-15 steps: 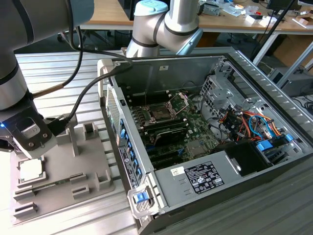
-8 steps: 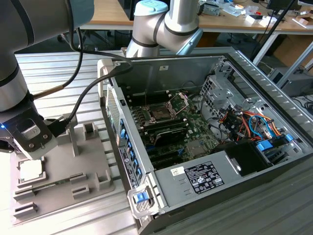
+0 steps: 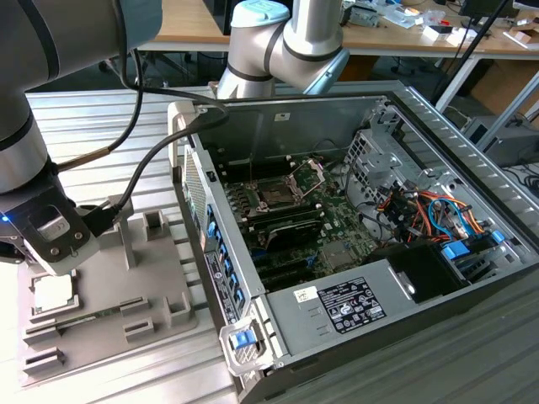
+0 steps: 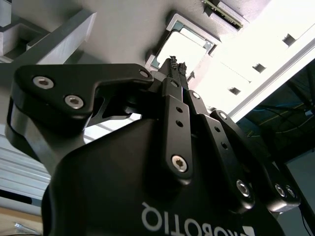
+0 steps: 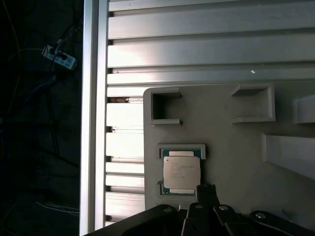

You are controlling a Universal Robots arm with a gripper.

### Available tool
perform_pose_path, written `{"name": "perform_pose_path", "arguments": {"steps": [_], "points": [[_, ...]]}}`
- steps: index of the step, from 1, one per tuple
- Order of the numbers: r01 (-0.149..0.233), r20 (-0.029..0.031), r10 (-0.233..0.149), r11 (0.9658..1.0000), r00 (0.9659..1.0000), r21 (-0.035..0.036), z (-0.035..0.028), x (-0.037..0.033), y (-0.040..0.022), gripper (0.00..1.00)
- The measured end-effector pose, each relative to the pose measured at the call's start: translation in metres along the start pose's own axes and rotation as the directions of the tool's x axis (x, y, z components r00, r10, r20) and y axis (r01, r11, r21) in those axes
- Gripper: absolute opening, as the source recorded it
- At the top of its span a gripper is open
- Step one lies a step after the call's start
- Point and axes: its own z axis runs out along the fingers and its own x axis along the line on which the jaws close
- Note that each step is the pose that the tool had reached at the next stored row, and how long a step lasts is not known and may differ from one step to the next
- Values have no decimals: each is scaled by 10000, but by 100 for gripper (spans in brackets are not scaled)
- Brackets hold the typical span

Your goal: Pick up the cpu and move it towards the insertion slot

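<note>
The cpu [image 3: 52,292] is a pale silver square lying flat in a recess of the grey tray [image 3: 160,278] at the exterior view's left. My gripper [image 3: 56,252] hangs just above it. In the first wrist view the cpu [image 5: 181,173] sits in its framed pocket, with my gripper [image 5: 206,189] over the pocket's edge and the two black tips pressed together, holding nothing. The second wrist view shows the same shut gripper [image 4: 177,64] pointing at the cpu [image 4: 186,48]. The insertion slot [image 3: 276,195] lies inside the open computer case with its hinged metal plate raised.
The open computer case [image 3: 404,278] fills the exterior view's right, with a power supply, cable bundles and black card slots. Its side wall stands between tray and socket. The tray [image 5: 236,147] has raised blocks and empty pockets. Ribbed aluminium table [image 5: 197,54] lies underneath.
</note>
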Motion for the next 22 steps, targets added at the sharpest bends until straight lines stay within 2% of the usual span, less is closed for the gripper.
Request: {"name": "perform_pose_path", "arguments": {"steps": [10, 22], "points": [[2, 1, -2, 10000, 10000, -1, 18, 4, -13, 11], [0, 2, 0, 10000, 10000, 2, 40, 42, -13, 11]]}}
